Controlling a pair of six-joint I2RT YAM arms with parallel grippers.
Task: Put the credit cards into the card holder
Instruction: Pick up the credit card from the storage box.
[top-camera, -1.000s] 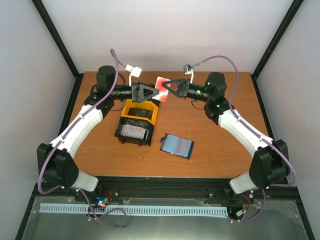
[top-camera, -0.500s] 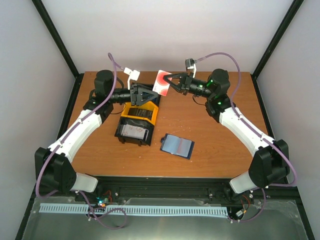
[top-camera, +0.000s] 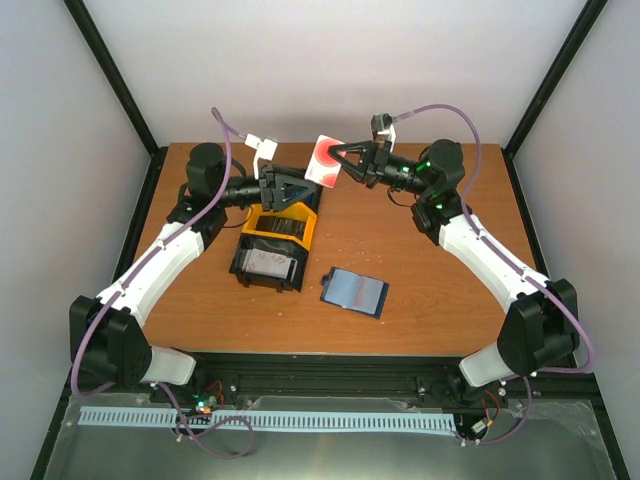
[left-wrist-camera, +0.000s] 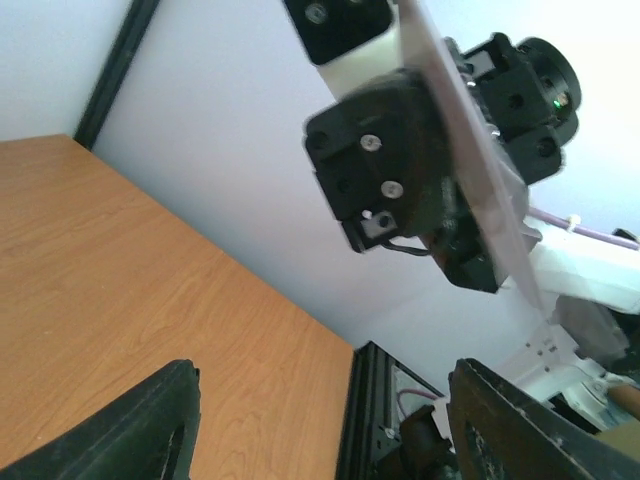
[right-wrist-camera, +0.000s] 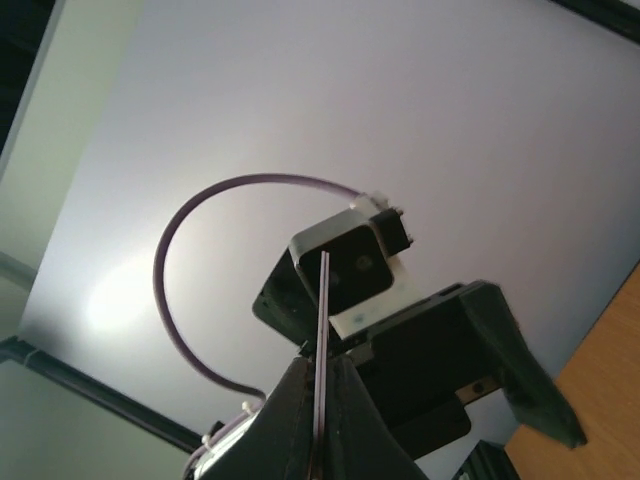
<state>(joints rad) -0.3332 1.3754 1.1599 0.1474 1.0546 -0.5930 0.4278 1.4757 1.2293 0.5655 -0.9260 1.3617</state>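
My right gripper (top-camera: 341, 165) is shut on a white credit card with a red circle (top-camera: 324, 160), held in the air above the back of the table. In the right wrist view the card (right-wrist-camera: 322, 310) is edge-on between the shut fingers (right-wrist-camera: 290, 420). My left gripper (top-camera: 308, 190) is open and empty, just left of and below the card, over the far end of the bin; its fingers (left-wrist-camera: 130, 430) stand wide apart. The card (left-wrist-camera: 470, 160) also shows edge-on in the left wrist view. The card holder (top-camera: 354, 291) lies open on the table.
A black-and-yellow bin tray (top-camera: 300, 238) stands left of centre, with a white card (top-camera: 266, 262) in its near compartment and dark cards (top-camera: 283, 225) farther back. Black frame posts stand at the table's back corners.
My right gripper has carried the white card up and a little back, away from the left gripper. My left gripper has stayed almost still, empty.
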